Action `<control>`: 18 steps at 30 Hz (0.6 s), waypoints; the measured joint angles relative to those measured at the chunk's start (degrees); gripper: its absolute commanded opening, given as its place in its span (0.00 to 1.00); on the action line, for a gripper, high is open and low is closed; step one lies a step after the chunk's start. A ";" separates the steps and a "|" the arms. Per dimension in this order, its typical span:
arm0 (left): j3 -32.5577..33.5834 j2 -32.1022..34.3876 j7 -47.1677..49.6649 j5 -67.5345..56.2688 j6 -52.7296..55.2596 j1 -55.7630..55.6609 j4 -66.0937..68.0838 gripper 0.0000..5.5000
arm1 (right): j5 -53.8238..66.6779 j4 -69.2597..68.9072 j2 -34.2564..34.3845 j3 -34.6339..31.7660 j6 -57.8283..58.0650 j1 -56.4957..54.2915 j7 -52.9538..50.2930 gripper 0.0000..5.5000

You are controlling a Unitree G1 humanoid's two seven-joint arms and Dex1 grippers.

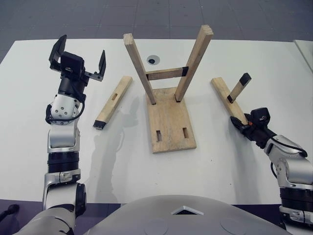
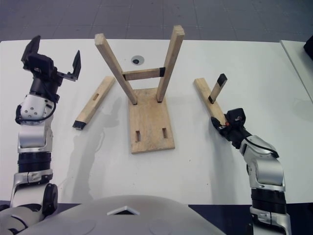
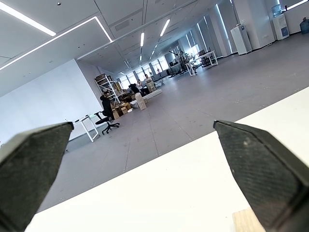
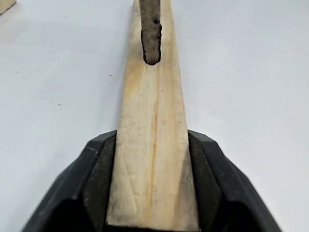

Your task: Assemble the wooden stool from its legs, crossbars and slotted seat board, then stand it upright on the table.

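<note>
1. The white worktop (image 1: 244,166) carries every part. A round cable hole (image 1: 153,59) sits at its far side, just behind the half-built frame, and grey floor (image 1: 146,19) lies beyond the far edge.
2. The slotted seat board (image 1: 168,120) lies flat in the centre, its long side running near to far. Two rectangular slots (image 1: 159,134) at its near end are open.
3. Two standing legs (image 1: 140,68) rise from the board's far end and splay apart toward their tops. A short crossbar (image 1: 166,74) joins them partway up, dark at its right end.
4. Left of the board and apart from it, a loose leg (image 1: 113,101) lies flat on a slant. It has an oblong slot midway and a dark tip at its near end.
5. Right of the board, the right leg (image 1: 226,98) also lies flat. A dark-tipped second crossbar (image 1: 238,87) sticks up from its slot, tilted to the right.
6. The right hand (image 1: 239,123) is clamped on the near end of the right leg. In the right wrist view its black fingers (image 4: 99,164) press both side faces of the pale, grained wood, and farther along the second crossbar's end fills the slot.
7. The left hand (image 1: 83,45) is raised over the far left of the worktop, left of the loose leg, its two fingers spread wide apart.
</note>
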 measured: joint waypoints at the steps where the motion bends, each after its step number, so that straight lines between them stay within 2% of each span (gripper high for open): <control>1: 0.07 -0.07 -0.14 -0.72 0.15 -0.03 -0.01 0.98 | 0.26 -0.01 0.25 -0.18 0.27 -0.14 -0.15 0.37; 5: 1.81 -0.61 -0.72 -5.06 3.10 -1.49 -0.19 0.98 | 5.40 -2.55 2.74 -3.45 3.71 -2.12 -1.47 0.37; 11: 5.64 -3.35 -1.77 -19.86 13.65 -6.40 -4.69 0.98 | 18.71 -12.08 3.73 -11.61 11.03 -14.04 -6.06 0.37; 18: 9.25 -4.66 -3.45 -48.73 34.55 -10.65 -14.21 0.98 | 34.69 -17.24 2.66 -16.27 19.84 -27.25 -11.25 0.37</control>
